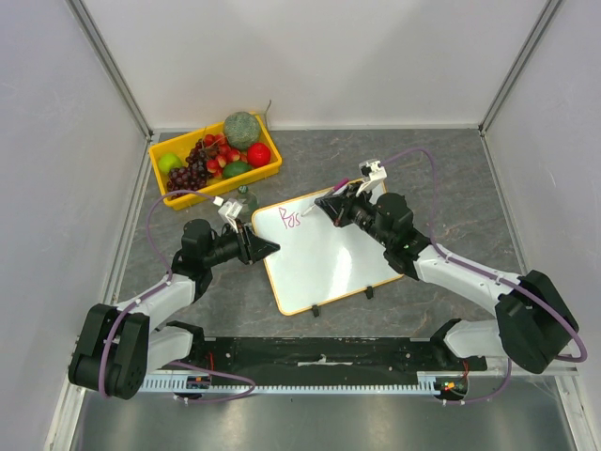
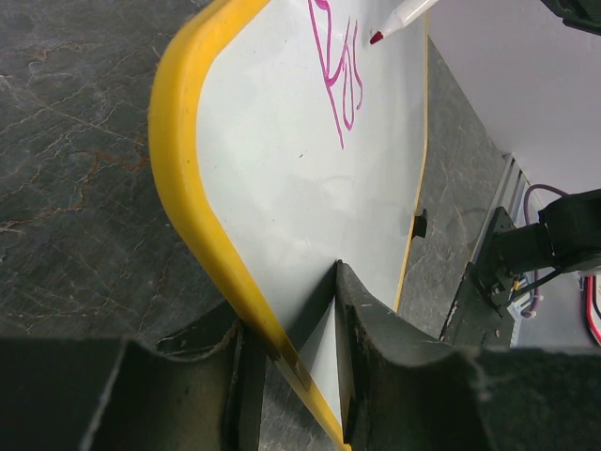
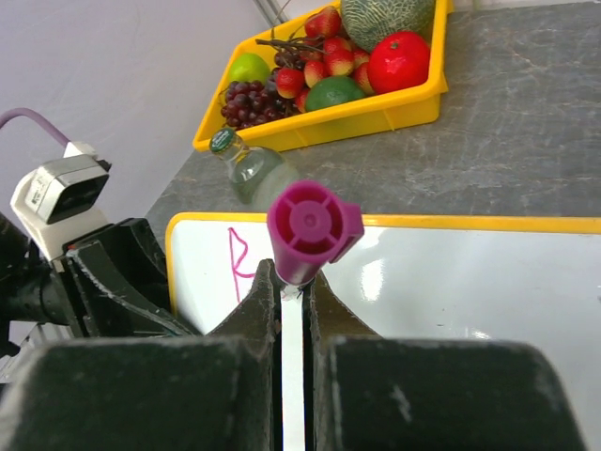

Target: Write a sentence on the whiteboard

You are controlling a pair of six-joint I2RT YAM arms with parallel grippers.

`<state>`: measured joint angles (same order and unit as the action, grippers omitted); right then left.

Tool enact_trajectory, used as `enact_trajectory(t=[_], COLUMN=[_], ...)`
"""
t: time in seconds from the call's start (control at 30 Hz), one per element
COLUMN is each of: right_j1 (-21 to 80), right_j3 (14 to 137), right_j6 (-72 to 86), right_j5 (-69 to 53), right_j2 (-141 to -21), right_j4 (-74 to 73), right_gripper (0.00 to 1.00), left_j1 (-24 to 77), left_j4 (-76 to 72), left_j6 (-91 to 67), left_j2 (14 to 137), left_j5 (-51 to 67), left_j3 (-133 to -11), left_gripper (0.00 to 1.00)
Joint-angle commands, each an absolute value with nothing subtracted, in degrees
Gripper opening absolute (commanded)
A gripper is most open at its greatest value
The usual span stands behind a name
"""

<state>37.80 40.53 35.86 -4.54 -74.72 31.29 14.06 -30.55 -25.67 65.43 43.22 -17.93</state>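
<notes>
The whiteboard (image 1: 324, 254) lies tilted on the grey table, its yellow frame (image 2: 183, 188) curving past my left wrist. My left gripper (image 1: 268, 247) is shut on the whiteboard's left edge, one finger (image 2: 376, 329) on the white face and the other beneath the frame. My right gripper (image 1: 331, 202) is shut on a white marker with a magenta cap end (image 3: 310, 225). The marker's tip (image 2: 376, 38) sits at the board just past the last pink letter. The sentence (image 1: 289, 219) reads three letters at the board's top left corner (image 2: 338, 85). Only its first letter (image 3: 235, 263) shows in the right wrist view.
A yellow tray of fruit (image 1: 216, 158) stands at the back left, close to the board's top corner. A small clear bottle with a green cap (image 1: 246, 197) stands between the tray and the board (image 3: 249, 169). Walls enclose the table on three sides.
</notes>
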Motion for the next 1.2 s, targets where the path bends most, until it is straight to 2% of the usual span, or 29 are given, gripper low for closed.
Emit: enact_trajectory(t=[0.0, 0.63, 1.17], right_j1=[37.79, 37.79, 37.79], right_j3=[42.71, 43.68, 38.5], right_j6=[33.31, 32.61, 32.17], right_j5=[-0.97, -0.79, -3.52], right_j2=[-73.91, -76.11, -74.36], right_j4=[30.41, 30.41, 29.0], right_gripper=[0.0, 0.0, 0.0], left_j1=[14.68, 14.68, 14.68], left_j4=[-28.74, -28.83, -28.83], left_j6=[-21.27, -21.36, -21.36], left_j2=[65.92, 66.18, 66.01], left_j5=[42.36, 42.63, 42.54], left_j3=[-17.93, -17.93, -17.93], left_gripper=[0.02, 0.02, 0.02])
